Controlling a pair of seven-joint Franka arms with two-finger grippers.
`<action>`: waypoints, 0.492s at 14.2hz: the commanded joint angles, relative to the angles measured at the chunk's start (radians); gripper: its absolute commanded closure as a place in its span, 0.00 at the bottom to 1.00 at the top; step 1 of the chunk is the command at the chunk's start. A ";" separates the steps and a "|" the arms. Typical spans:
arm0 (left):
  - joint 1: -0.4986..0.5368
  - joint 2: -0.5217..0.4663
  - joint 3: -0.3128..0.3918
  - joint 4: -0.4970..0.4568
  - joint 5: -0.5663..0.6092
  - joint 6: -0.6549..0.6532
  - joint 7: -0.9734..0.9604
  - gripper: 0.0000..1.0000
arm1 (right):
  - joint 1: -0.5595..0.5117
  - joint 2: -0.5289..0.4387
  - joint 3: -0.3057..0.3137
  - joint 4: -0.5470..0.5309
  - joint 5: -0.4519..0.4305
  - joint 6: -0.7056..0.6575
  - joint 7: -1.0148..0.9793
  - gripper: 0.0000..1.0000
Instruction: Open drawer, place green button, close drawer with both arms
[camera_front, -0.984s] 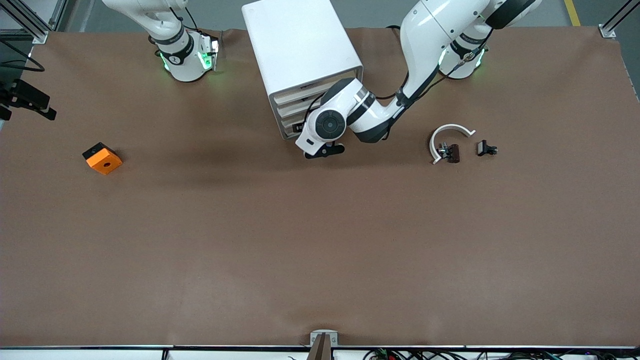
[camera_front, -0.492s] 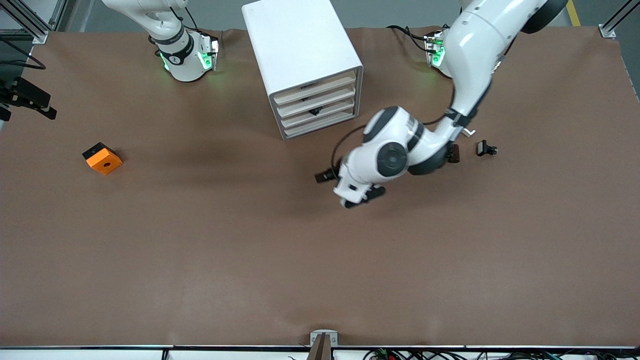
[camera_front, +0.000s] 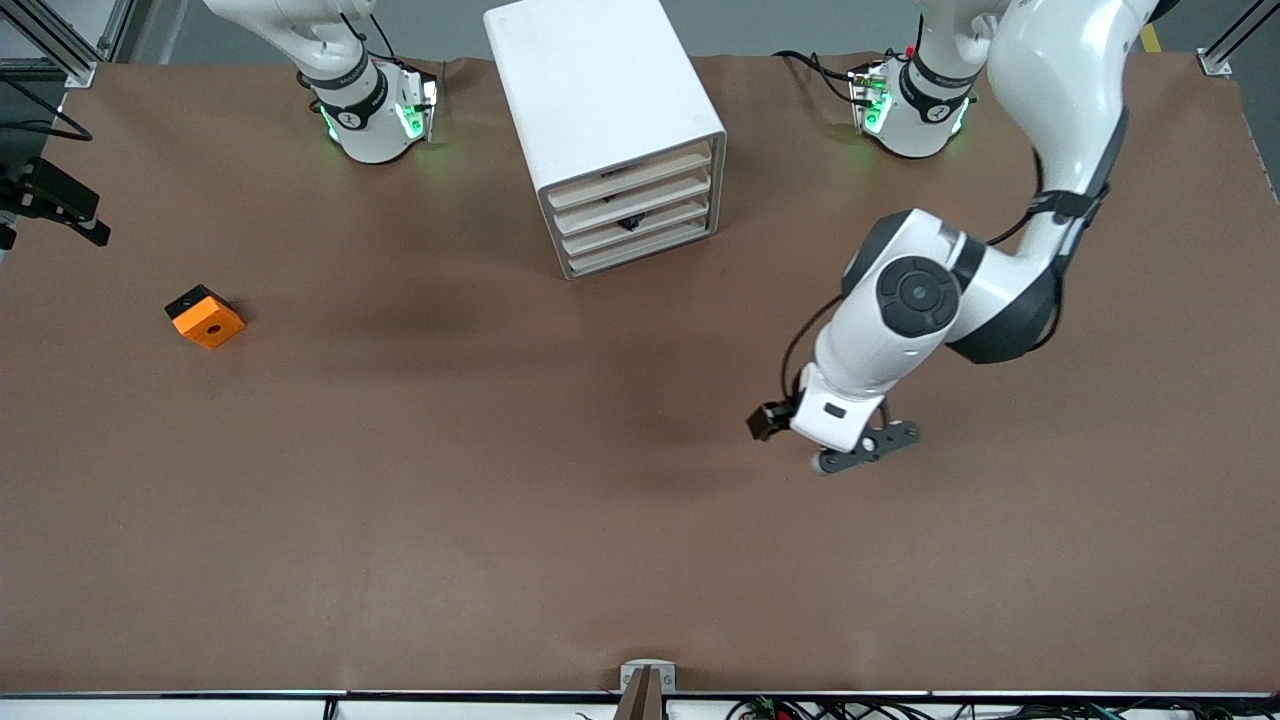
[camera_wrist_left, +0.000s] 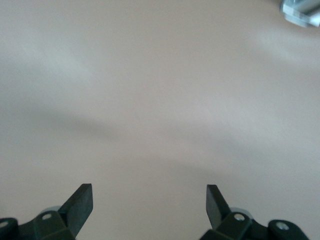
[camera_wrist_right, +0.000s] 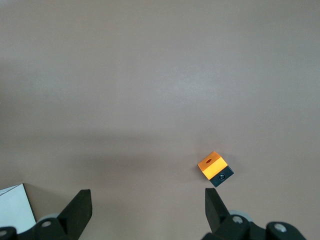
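I am standing by the table and watching the left arm (camera_front: 1060, 90), which is rising from its base, bending sharply at the elbow and coming down with the wrist pointing at about seven o'clock. The left gripper (camera_front: 865, 447) is hanging over bare brown table (camera_front: 500, 500), at about four o'clock from the white cabinet (camera_front: 600, 90) and well apart from it. In the left wrist view, its fingers (camera_wrist_left: 80, 202) are standing wide and are holding nothing. The right arm (camera_front: 340, 80) is waiting, and most of it is going out of the front view at about eleven o'clock. In the right wrist view the right gripper (camera_wrist_right: 147, 200) is looking down on the table from high up, its fingers (camera_wrist_right: 77, 210) also spread wide and empty. The four drawers (camera_front: 632, 205) are sitting pushed in, one above another, in the front of the cabinet. An orange block (camera_front: 205, 317) is lying at about eight o'clock from the cabinet, toward the right arm's end. I cannot find the button; the left arm's elbow is covering part of the table.
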 joint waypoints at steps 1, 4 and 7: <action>0.090 -0.075 -0.010 -0.016 0.045 -0.040 0.109 0.00 | 0.006 -0.025 -0.001 -0.021 -0.016 0.012 -0.022 0.00; 0.158 -0.156 -0.007 0.002 0.031 -0.120 0.192 0.00 | 0.006 -0.027 -0.003 -0.023 -0.016 0.010 -0.030 0.00; 0.216 -0.189 -0.014 0.102 0.024 -0.299 0.205 0.00 | 0.004 -0.027 -0.003 -0.025 -0.016 0.007 -0.030 0.00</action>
